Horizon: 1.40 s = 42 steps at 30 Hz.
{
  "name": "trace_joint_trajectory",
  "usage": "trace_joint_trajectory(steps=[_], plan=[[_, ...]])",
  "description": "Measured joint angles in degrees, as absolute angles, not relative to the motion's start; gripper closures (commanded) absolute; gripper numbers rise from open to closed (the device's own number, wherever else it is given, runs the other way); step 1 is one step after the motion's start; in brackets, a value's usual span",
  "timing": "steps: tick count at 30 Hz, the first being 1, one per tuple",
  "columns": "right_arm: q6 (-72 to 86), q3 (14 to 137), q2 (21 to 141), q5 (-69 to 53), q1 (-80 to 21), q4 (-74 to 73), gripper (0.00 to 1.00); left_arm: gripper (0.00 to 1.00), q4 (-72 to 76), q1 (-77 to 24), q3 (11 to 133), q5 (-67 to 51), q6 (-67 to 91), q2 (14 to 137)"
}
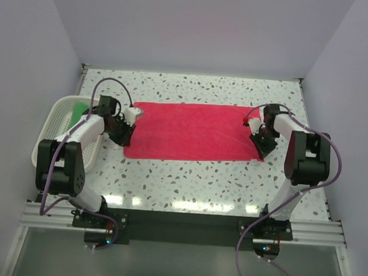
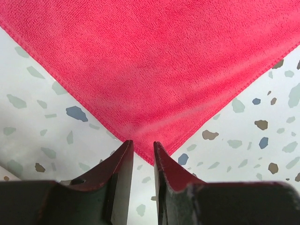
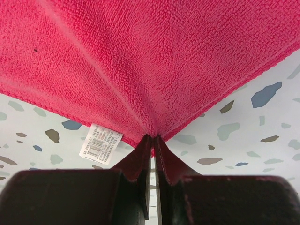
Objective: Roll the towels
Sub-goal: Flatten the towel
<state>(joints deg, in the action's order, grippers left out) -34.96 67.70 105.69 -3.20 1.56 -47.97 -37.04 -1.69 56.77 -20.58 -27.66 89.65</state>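
Right gripper (image 3: 151, 138) pinches a corner of the pink-red towel (image 1: 190, 132), which lies spread at the top view's centre. Left gripper (image 2: 143, 143), jaws slightly parted, sits at a left-hand corner without clamping it.

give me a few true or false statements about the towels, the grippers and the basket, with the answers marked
1. The pink-red towel lies spread open on the table, not yet rolled. True.
2. The right gripper is pinched shut on a corner of the pink-red towel. True.
3. The left gripper is clamped tight on the towel's middle. False: its jaws stand a little apart, with a towel corner at their tips.
4. The green towel lies on the table beside the pink-red one. False: it sits in the white basket at the left.
5. A white label shows at the towel's edge near the right gripper. True.
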Motion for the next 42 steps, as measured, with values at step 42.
trace_joint_trajectory(steps=[42], plan=[[-36.45, 68.99, 101.49, -5.78, 1.56, -55.35, 0.71, 0.61, -40.16, -2.26, 56.64, -14.94, -27.27, 90.45]])
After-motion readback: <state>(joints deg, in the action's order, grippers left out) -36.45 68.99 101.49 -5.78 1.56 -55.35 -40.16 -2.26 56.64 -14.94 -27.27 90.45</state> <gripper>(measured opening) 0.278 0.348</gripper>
